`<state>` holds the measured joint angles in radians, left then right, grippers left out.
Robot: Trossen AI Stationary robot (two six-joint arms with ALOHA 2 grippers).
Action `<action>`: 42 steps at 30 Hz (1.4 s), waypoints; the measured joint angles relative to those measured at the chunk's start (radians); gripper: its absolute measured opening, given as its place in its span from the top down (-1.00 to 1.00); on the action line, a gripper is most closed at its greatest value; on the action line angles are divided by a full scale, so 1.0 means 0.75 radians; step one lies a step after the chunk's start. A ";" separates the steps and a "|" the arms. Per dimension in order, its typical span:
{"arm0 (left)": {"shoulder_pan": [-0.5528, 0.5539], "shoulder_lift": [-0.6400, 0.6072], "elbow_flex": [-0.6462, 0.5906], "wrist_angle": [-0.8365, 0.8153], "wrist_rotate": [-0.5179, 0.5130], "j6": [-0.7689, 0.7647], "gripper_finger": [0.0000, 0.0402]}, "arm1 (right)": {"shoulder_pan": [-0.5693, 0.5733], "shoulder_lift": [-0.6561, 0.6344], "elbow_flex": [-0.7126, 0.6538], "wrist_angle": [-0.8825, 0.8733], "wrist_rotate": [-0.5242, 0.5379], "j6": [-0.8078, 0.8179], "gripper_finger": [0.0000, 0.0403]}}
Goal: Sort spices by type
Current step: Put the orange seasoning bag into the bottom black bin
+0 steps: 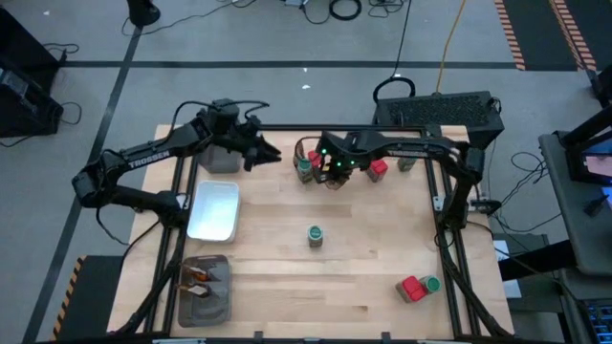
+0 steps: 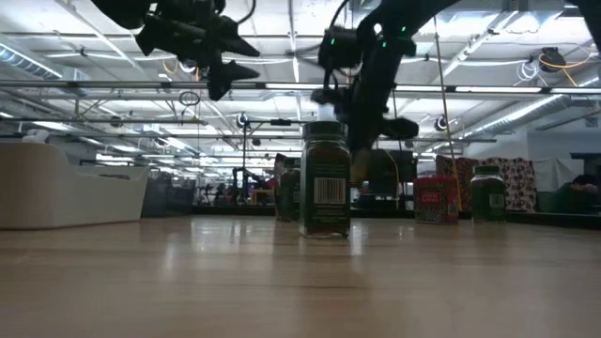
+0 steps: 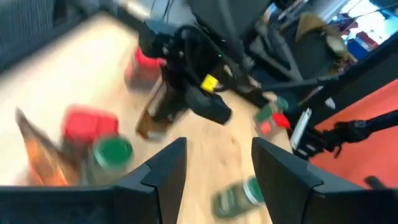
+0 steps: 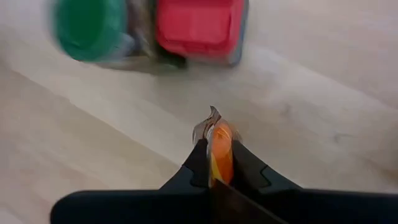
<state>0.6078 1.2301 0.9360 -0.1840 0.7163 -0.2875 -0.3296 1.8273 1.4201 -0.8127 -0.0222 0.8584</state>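
Right hand (image 4: 214, 163) pinching orange sachet (image 4: 219, 155) above table (image 4: 298, 93); lift clear of jars, carry level; left hand (image 3: 211, 165) half-open, empty.

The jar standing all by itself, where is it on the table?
In the high view the lone green-lidded jar stands upright near the table's middle, right of the white dish. The low view shows it front and centre.
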 joint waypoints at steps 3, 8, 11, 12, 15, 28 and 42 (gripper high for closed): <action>-0.072 0.000 0.000 -0.080 -0.072 -0.053 0.08 | 0.004 0.059 -0.001 0.001 0.000 -0.050 0.96; -0.187 0.000 0.000 -0.084 -0.216 -0.163 0.08 | 0.025 0.136 -0.001 -0.001 -0.006 -0.183 0.96; -0.246 0.000 0.000 -0.082 -0.285 -0.193 0.08 | 0.027 0.168 -0.001 0.010 -0.016 -0.214 0.95; -0.261 0.000 0.000 -0.082 -0.301 -0.201 0.08 | 0.025 0.172 -0.001 0.009 -0.016 -0.216 0.93; -0.293 0.000 0.000 -0.081 -0.324 -0.190 0.08 | 0.030 0.175 0.000 0.003 -0.011 -0.213 0.81; -0.300 0.000 0.000 -0.072 -0.334 -0.021 0.08 | 0.034 0.147 0.155 -0.139 -0.052 -0.209 0.01; -0.317 0.068 0.000 0.283 -0.332 0.082 0.08 | 0.031 -0.029 0.454 -0.646 0.018 -0.277 -0.18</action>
<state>0.3704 1.2810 0.9360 0.0285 0.4673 -0.2260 -0.3065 1.8054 1.7607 -1.2969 -0.0086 0.6506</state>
